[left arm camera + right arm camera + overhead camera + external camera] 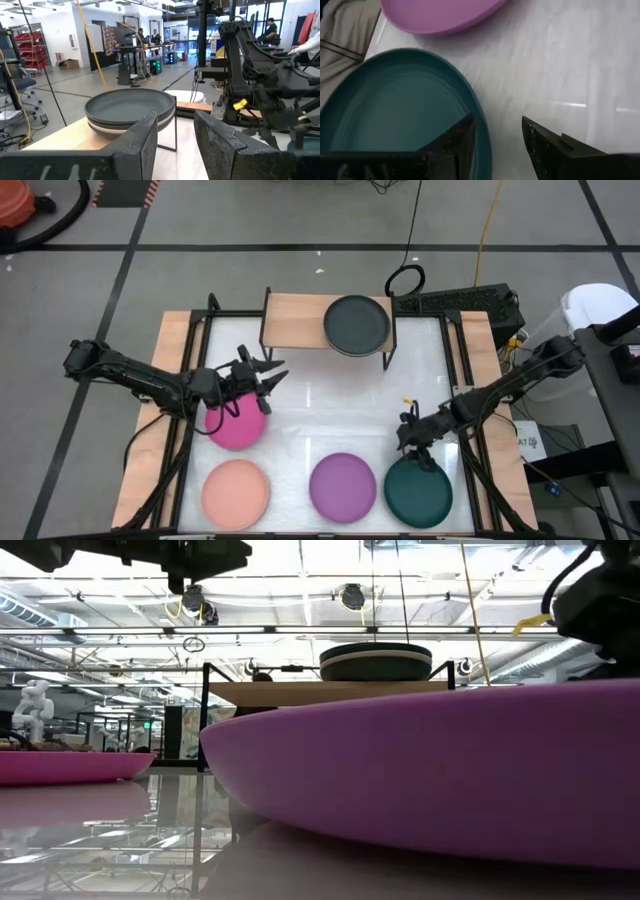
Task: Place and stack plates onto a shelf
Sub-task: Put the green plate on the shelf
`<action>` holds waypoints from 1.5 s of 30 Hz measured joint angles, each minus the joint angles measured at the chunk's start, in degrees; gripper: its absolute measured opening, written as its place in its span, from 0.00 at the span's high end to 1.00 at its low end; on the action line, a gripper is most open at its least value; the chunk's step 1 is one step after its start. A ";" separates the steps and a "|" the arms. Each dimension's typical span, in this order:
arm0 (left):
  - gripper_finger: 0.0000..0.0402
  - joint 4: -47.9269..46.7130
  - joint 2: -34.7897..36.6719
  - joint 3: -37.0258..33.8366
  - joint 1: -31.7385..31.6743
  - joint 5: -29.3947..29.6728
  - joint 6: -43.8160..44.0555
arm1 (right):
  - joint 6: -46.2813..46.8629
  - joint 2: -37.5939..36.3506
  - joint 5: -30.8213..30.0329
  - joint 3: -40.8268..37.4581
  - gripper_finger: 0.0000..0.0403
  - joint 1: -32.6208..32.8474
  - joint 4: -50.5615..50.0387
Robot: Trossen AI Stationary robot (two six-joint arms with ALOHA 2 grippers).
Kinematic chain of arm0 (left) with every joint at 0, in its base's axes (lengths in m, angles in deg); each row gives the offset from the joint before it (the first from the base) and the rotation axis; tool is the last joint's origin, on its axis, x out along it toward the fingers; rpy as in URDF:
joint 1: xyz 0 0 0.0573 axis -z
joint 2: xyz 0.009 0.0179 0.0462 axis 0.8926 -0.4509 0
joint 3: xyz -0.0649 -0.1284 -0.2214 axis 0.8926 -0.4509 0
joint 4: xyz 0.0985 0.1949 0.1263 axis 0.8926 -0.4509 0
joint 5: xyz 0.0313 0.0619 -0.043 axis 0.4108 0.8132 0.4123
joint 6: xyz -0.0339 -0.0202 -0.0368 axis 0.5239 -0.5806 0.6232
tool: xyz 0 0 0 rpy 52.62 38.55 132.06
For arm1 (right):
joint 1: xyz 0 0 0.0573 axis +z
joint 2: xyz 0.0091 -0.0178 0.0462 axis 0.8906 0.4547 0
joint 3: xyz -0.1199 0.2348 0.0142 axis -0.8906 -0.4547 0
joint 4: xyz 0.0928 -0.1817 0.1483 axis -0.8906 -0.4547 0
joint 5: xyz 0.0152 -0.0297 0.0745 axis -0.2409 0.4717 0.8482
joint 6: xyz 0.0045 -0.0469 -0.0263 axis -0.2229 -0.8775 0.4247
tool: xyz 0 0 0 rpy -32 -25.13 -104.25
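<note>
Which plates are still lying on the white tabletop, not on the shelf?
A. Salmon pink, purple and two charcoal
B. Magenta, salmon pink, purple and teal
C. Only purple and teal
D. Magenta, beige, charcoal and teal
B. The high view shows the magenta plate, salmon pink plate, purple plate and teal plate on the tabletop, while the shelf carries a stack with a charcoal plate on top.
</note>
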 joint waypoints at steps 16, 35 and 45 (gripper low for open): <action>0.66 -1.33 0.00 0.02 0.00 -0.04 0.50 | -0.10 3.29 0.06 -0.04 0.75 0.67 -1.77; 0.66 -2.33 -0.02 0.00 0.02 -0.11 2.15 | -3.48 -6.06 -8.26 0.09 1.00 -0.38 -3.99; 0.66 -2.58 -0.02 0.00 0.09 -0.17 5.10 | -9.30 -16.44 -30.85 1.72 1.00 -7.48 3.56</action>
